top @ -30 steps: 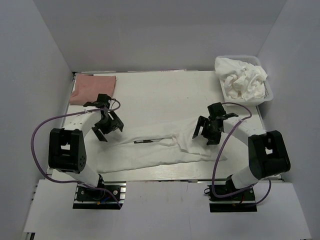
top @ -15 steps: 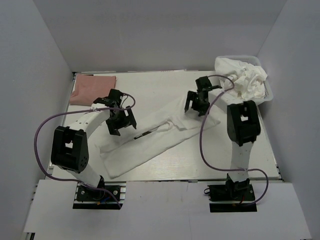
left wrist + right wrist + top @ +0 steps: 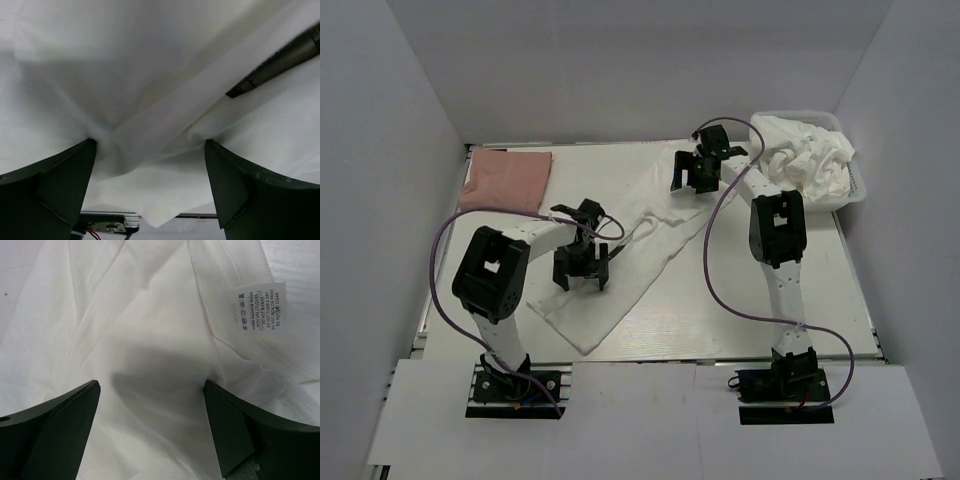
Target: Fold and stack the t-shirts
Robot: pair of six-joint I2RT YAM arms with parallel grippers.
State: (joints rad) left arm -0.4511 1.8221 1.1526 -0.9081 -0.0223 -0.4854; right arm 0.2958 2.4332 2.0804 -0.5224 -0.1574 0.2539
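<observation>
A white t-shirt (image 3: 630,255) lies crumpled in a diagonal band from the near left to the far middle of the table. My left gripper (image 3: 582,264) is open low over its near half. In the left wrist view (image 3: 150,145) its fingers (image 3: 60,185) press wide apart on the white cloth (image 3: 150,75). My right gripper (image 3: 698,172) is open at the shirt's far end. In the right wrist view (image 3: 151,385) it spans flat cloth (image 3: 150,330) beside a care label (image 3: 257,305). A folded pink t-shirt (image 3: 506,182) lies at the far left.
A white basket (image 3: 860,190) holding crumpled white shirts (image 3: 805,158) stands at the far right. The table's (image 3: 790,300) near edge shows in the left wrist view (image 3: 105,220). White walls close in the left, back and right sides.
The white shirt swung from lying along the near edge to a diagonal. My right gripper moved far back and left. My left gripper moved right and nearer.
</observation>
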